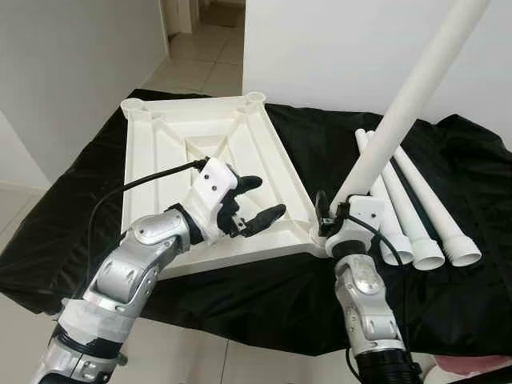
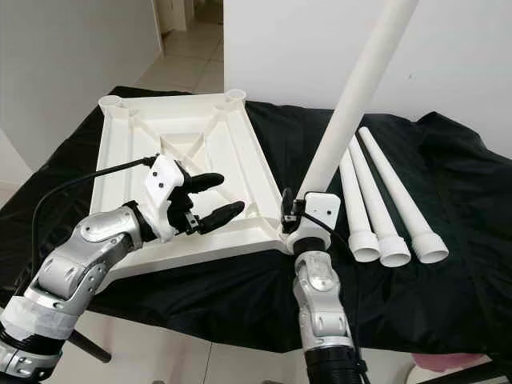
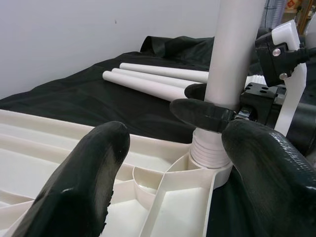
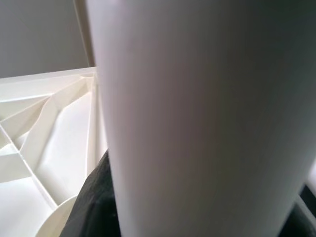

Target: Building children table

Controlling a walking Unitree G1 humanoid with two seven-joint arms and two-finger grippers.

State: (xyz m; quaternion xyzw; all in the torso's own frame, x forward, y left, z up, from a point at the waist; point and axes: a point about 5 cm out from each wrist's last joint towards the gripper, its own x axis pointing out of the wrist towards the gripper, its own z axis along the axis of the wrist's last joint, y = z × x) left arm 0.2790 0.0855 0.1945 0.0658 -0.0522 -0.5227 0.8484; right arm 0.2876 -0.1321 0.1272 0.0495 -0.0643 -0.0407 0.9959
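Observation:
A white plastic tabletop (image 1: 172, 152) lies upside down on the black-covered table, ribs facing up. My right gripper (image 1: 326, 214) is shut on a long white table leg (image 1: 400, 112) that stands tilted, its threaded end (image 3: 207, 150) seated in the near right corner socket (image 3: 197, 170). My left gripper (image 1: 254, 204) hovers open over the tabletop just left of that corner, holding nothing. In the left wrist view its black fingertips (image 3: 84, 182) frame the socket and the leg (image 3: 232, 49). The right wrist view shows the leg (image 4: 197, 118) close up.
Three more white legs (image 1: 424, 208) lie side by side on the black cloth (image 1: 320, 144) to the right of the tabletop. A white wall stands behind the table. Tiled floor and a doorway lie at the far left.

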